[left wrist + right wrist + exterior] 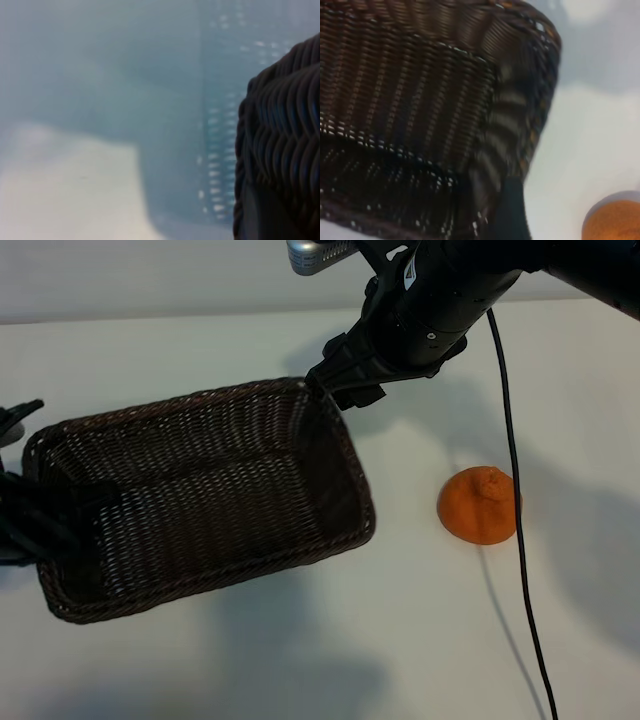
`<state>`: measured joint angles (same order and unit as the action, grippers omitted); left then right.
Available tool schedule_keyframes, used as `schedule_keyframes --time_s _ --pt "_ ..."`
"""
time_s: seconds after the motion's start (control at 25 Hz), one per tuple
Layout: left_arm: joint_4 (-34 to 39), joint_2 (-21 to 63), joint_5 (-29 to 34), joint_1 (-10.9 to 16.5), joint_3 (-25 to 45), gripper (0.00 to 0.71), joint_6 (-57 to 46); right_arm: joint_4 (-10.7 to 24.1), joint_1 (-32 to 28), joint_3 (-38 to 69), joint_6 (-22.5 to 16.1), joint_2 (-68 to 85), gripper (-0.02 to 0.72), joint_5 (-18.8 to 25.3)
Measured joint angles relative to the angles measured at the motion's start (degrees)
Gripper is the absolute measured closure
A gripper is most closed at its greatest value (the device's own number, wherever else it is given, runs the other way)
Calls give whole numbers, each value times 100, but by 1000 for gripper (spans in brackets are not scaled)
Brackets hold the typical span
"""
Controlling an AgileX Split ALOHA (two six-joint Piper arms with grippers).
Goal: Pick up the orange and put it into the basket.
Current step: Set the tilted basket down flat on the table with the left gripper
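The dark brown woven basket (200, 398) lies at the centre-left of the white table, empty. The orange (478, 506) rests on the table to its right, apart from the basket; its edge also shows in the right wrist view as the orange (615, 221). My right gripper (335, 380) hovers open at the basket's far right corner, one dark finger (512, 210) just outside the wicker wall (420, 100). My left gripper (18, 512) is at the basket's left end, shut on the braided rim (285, 125).
A thin black cable (522, 570) hangs from the right arm and runs down in front of the orange's right side. Bare white tabletop (400, 640) spreads in front of the basket and around the orange.
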<state>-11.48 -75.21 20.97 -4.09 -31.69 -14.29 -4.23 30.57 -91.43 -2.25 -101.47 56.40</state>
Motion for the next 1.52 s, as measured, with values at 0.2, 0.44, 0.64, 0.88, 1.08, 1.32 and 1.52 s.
schedule_keyframes --time_s 0.2,0.44,0.64,0.88,1.08,1.32,1.52 --pt "-1057 0 43 0 -31 557 1062 0 0 0 0 0 108 30" --pt "-1900 0 342 519 -87 557 2243 -9 0 0 5 0 108 58" --pt "-2348 -6 684 832 -384 557 3271 -16 0 0 11 0 108 153" --pt "-2412 -392 1048 863 -1040 558 3517 -22 0 0 11 0 108 202" --pt "-2412 -961 1042 863 -1363 558 3571 -22 0 0 11 0 108 207" --pt "-2412 -1668 1033 863 -1878 558 3743 -22 0 0 11 0 108 207" --pt "-2412 -2172 1027 752 -2385 558 3815 -22 0 0 17 0 108 207"
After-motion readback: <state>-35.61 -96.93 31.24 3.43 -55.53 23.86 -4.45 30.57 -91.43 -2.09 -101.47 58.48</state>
